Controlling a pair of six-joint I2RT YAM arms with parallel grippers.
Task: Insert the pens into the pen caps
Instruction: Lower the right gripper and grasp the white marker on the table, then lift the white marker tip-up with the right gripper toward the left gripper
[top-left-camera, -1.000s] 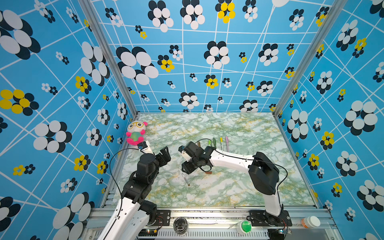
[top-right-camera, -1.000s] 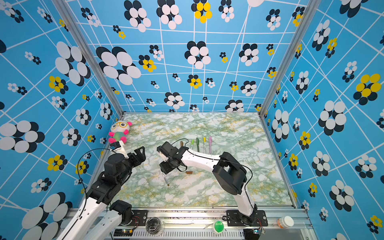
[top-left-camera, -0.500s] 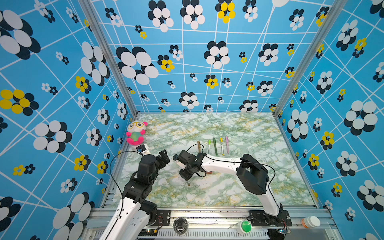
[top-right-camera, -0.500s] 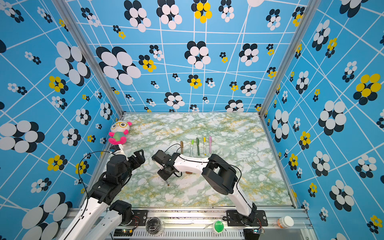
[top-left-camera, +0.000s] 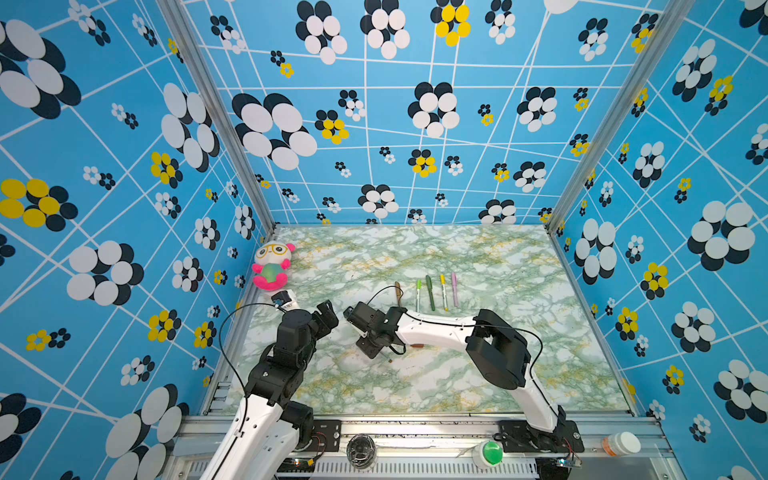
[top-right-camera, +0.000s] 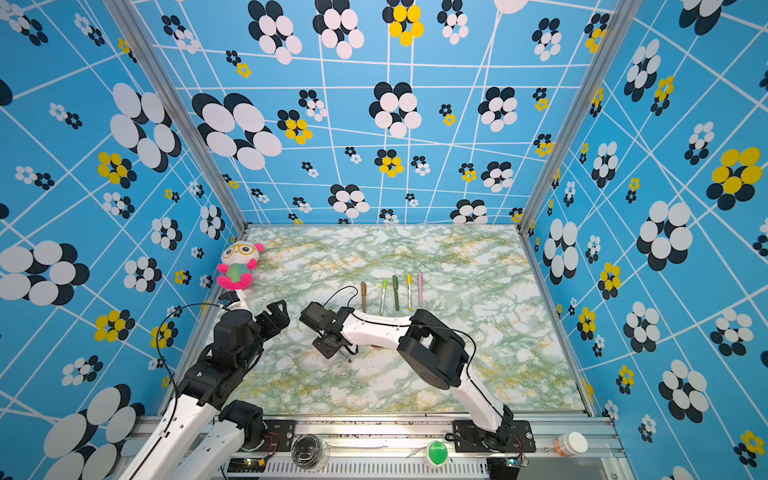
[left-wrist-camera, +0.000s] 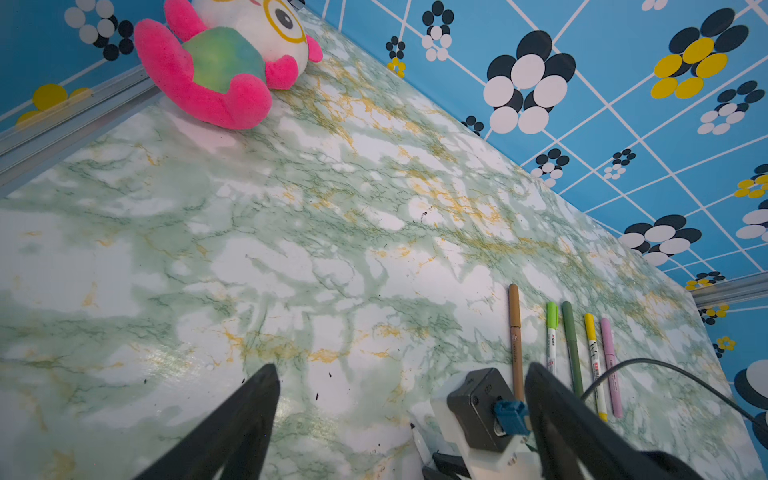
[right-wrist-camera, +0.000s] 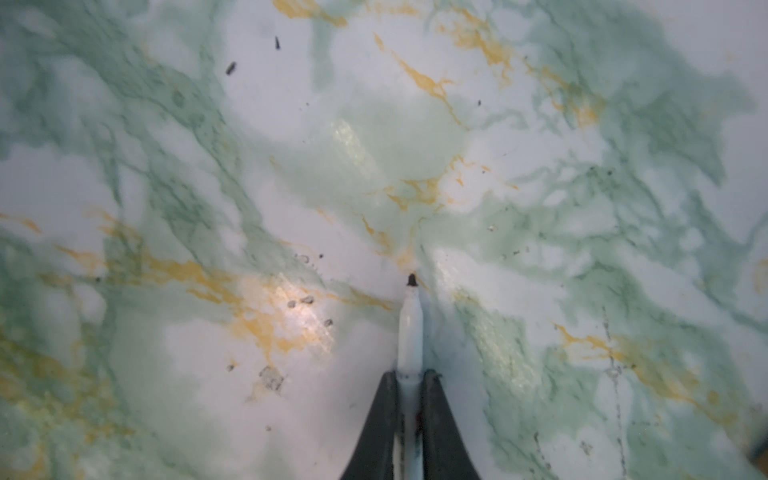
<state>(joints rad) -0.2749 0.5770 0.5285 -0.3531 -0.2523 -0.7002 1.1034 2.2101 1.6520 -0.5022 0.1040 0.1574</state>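
My right gripper (right-wrist-camera: 410, 374) is shut on a thin white pen (right-wrist-camera: 410, 328) whose dark tip points out ahead of the fingers, low over the marble table. In both top views that gripper (top-left-camera: 372, 351) (top-right-camera: 328, 351) points down at the table left of centre. My left gripper (left-wrist-camera: 401, 374) hangs open and empty just left of it (top-left-camera: 328, 316), and its view shows the pen's tip (left-wrist-camera: 412, 426). Several pens lie side by side behind the right arm: brown (top-left-camera: 398, 293), lime-capped (top-left-camera: 418, 294), dark green (top-left-camera: 430, 292), yellow-capped (top-left-camera: 444, 291), pink (top-left-camera: 454, 289). A reddish-brown cap (top-left-camera: 417, 345) lies beside the right forearm.
A pink and white plush toy (top-left-camera: 272, 266) sits at the back left against the wall. Blue flowered walls close in three sides. On the front rail (top-left-camera: 415, 428) stand a green button (top-left-camera: 490, 453) and a small white bottle (top-left-camera: 621, 444).
My right gripper has come down over the white pen on the table and shut on it. The left gripper has opened a little wider and drawn back slightly.
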